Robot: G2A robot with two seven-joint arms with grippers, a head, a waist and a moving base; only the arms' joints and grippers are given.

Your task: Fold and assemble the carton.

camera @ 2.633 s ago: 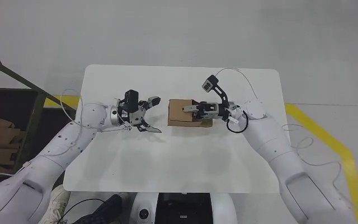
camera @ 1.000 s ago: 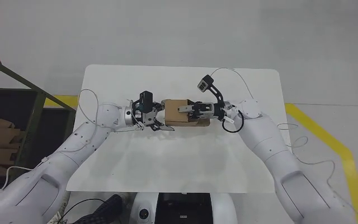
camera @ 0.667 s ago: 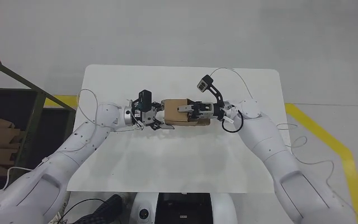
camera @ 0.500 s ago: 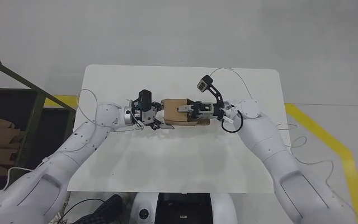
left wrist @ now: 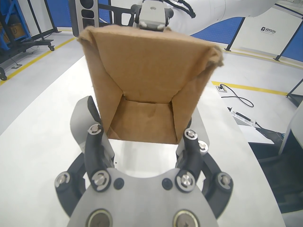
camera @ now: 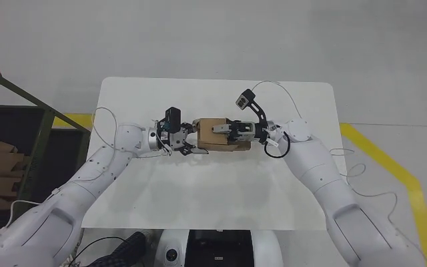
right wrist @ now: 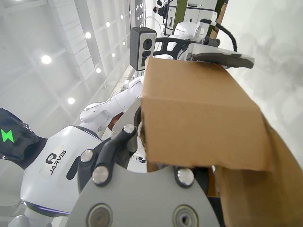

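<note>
A brown carton (camera: 215,133) is held on its side in the air above the middle of the white table (camera: 220,193). My right gripper (camera: 231,129) is shut on the carton's wall at its right end; in the right wrist view the carton (right wrist: 201,119) covers one finger of that gripper (right wrist: 144,131). My left gripper (camera: 195,139) is open at the carton's left end. In the left wrist view the carton's open mouth (left wrist: 146,109) faces the camera, and the left gripper (left wrist: 142,119) has a finger on either side of its lower edge.
A white cable (camera: 293,93) loops above the table's back right. A dark rack (camera: 20,153) holding cardboard stands off the table's left edge. Bare tabletop lies in front of and behind the carton.
My left gripper has moved right from open table to the carton's left end and now straddles it. The right gripper and carton shifted slightly left. Little has moved in the last second.
</note>
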